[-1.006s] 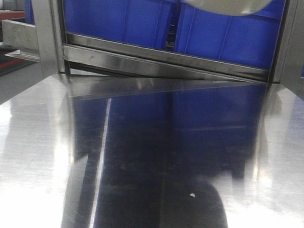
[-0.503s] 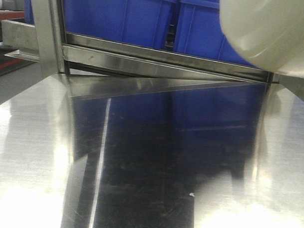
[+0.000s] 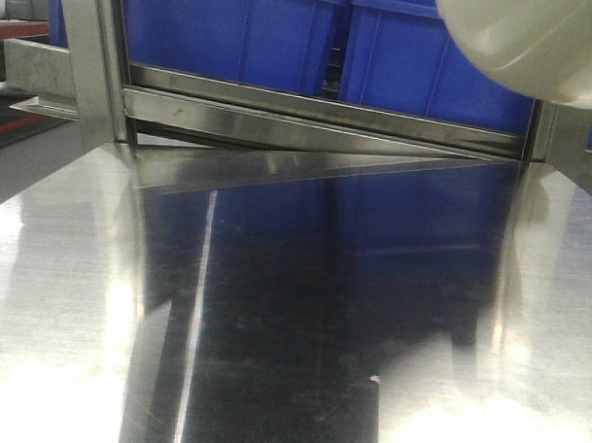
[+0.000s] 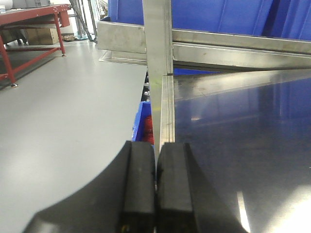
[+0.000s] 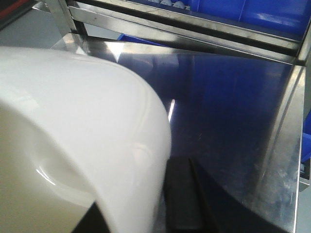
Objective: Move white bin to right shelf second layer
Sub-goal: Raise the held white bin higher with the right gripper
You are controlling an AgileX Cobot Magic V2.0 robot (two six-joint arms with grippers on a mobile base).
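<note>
The white bin [image 3: 545, 46] hangs in the air at the top right of the front view, above the steel tabletop [image 3: 303, 309]. In the right wrist view the white bin [image 5: 73, 136] fills the left half. My right gripper [image 5: 141, 204] is shut on its wall, with one black finger [image 5: 182, 194] outside the wall. My left gripper [image 4: 156, 160] is shut on nothing, low over the table's left edge [image 4: 166, 111]. I cannot tell whether the rack level with a steel front bar [image 3: 319, 111] behind the table is the right shelf second layer.
Large blue crates [image 3: 283, 36] stand on the rack level behind the front bar. Steel posts [image 3: 88, 59] rise at the table's back corners. Left of the table are grey floor [image 4: 63, 111] and a red bench [image 4: 29, 19].
The white bin swung from the top centre of the front view to the upper right and grew larger, then rose slightly. The left gripper's earlier state is not shown.
</note>
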